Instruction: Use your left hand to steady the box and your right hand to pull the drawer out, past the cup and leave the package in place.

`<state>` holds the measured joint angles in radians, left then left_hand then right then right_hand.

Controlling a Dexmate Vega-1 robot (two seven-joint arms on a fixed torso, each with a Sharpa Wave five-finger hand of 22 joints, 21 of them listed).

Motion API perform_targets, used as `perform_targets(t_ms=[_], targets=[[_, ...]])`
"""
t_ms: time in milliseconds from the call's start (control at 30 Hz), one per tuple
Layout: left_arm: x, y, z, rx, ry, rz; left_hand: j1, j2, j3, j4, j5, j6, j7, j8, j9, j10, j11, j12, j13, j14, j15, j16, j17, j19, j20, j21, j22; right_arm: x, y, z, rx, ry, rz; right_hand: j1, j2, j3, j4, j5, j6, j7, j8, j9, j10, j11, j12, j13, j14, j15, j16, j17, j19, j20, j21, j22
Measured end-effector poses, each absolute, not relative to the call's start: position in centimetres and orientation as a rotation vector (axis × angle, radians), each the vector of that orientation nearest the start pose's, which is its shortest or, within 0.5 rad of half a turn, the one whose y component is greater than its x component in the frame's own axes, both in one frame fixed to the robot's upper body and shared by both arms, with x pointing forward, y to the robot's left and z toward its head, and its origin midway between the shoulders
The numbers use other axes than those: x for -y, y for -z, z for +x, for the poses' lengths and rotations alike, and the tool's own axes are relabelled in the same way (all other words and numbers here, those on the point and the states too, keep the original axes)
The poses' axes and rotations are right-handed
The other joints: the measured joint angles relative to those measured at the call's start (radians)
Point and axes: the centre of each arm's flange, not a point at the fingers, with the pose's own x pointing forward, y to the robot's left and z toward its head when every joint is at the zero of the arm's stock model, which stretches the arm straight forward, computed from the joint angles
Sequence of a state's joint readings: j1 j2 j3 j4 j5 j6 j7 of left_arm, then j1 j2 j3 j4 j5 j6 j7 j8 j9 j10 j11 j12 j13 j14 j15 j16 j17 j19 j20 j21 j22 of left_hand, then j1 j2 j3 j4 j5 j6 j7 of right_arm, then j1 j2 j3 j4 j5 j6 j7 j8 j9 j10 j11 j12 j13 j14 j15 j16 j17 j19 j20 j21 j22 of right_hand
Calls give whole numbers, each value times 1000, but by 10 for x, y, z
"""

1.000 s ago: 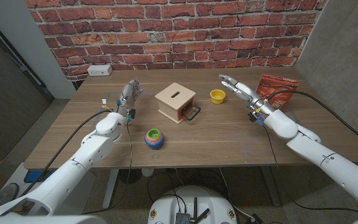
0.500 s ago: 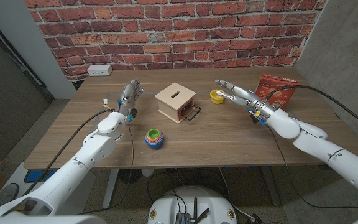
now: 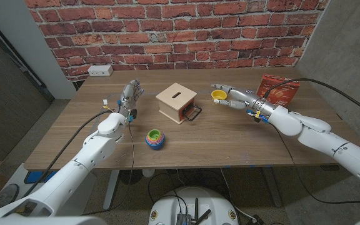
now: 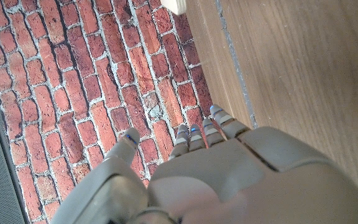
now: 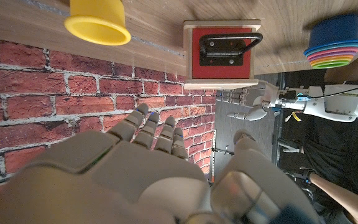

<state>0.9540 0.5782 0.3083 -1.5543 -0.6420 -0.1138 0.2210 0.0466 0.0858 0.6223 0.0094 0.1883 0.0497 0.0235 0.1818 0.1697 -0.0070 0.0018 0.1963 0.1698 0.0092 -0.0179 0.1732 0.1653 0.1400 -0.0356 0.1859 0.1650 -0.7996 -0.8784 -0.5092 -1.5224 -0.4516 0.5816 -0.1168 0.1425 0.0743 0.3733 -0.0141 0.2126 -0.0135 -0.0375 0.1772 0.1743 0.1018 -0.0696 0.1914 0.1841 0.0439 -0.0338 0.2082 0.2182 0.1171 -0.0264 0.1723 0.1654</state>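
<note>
**Right hand nears the cup on its way to the drawer**

We have our right hand (image 3: 230, 96) open, fingers spread and holding nothing, hovering just beside the yellow cup (image 3: 219, 95). The wooden box (image 3: 176, 100) sits mid-table, its red drawer (image 5: 220, 46) with the black handle (image 3: 194, 113) angled toward our right. Our left hand (image 3: 130, 94) stands apart from the box, fingers loosely extended, empty. The red package (image 3: 277, 90) lies behind our right arm. We judge the cup could be knocked as we reach past it, and the unbraced box could slide.
</note>
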Motion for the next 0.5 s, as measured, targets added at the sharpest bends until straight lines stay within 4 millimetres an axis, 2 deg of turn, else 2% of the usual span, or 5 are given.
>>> perform_targets(t_ms=[133, 233, 367, 500], targets=[[-304, 23, 622, 533, 36, -61, 0, 0, 0, 0, 0, 0, 0, 0, 0, 0, 0, 0, 0, 0, 0, 0, 0, 0, 0, 0, 0, 247, -1, 570, 1027, -343, -1389, 8, 5, 0, -8, -7, 0, 0, 4, 0, 11, 11, 0, 0, 5, -5, 0, 0, 0, 0, 0, 0], [-304, 23, 622, 533, 35, -65, 0, 0, 0, 0, 0, 0, 0, 0, 0, 5, 5, 0, 0, 0, 0, 0, 0, 0, 0, 0, 0, 244, -4, 570, 1032, -356, -1427, 21, 7, 8, -15, -7, 0, 0, 4, 2, 13, 8, 0, 0, 11, 0, 0, -4, 0, 0, 0, 0], [-306, 23, 624, 531, 31, -68, 0, 0, 0, 0, 0, 0, 0, 0, 0, 5, 5, 0, 0, 0, 0, 0, 0, 0, 0, 0, 0, 241, -7, 569, 1032, -378, -1478, 70, 27, 33, -59, -7, 1, 1, 12, 5, 21, 7, 2, 5, 14, -4, 0, -9, -5, -6, 6, 0], [-307, 21, 625, 533, 31, -66, 0, 0, 0, 0, 0, 0, 0, 0, 0, 5, 5, 0, 0, 0, 0, 0, 0, 0, 0, 0, 0, 237, -10, 569, 1030, -399, -1521, 104, 27, 50, -92, -7, 12, 12, 19, 5, 29, 15, 6, 5, 16, -6, 0, -9, -8, -2, 6, 0]])
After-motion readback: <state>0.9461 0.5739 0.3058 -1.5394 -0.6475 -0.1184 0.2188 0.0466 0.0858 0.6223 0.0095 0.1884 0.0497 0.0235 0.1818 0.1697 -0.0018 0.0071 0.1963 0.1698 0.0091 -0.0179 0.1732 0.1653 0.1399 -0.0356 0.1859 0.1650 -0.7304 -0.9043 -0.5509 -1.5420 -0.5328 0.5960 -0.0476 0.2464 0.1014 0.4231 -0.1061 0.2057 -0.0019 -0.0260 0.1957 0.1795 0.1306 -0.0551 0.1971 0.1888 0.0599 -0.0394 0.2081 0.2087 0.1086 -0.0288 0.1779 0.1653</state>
